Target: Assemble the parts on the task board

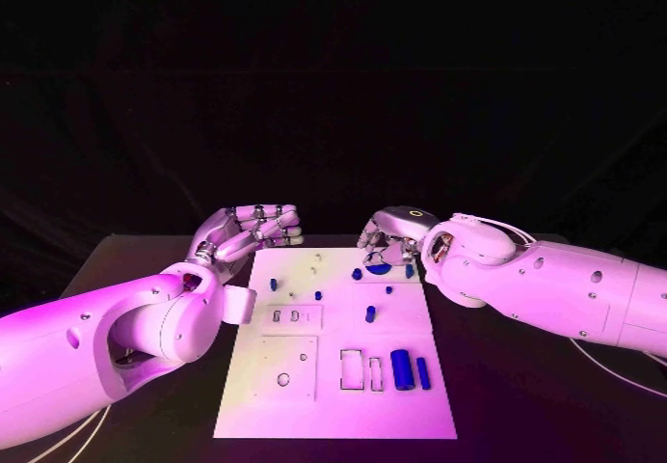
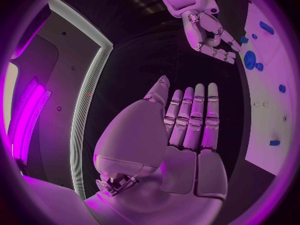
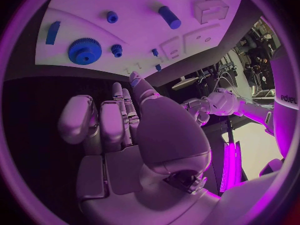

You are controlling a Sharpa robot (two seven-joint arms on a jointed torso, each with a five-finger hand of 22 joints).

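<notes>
The left hand (image 1: 254,230) hovers just off the far left corner of the white board (image 1: 279,405), its fingers (image 2: 194,115) straight, side by side and holding nothing. The right hand (image 1: 390,241) hangs over the board's far edge with fingers curled downward around nothing, a blue gear (image 3: 84,50) lying on the board just beneath its fingertips. Nearer the robot than both hands, small blue pegs (image 1: 370,313) and a blue cylinder (image 1: 400,369) rest on the board.

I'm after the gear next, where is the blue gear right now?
In the head view the blue gear lies on the task board near its far right corner, just below the right hand.
</notes>
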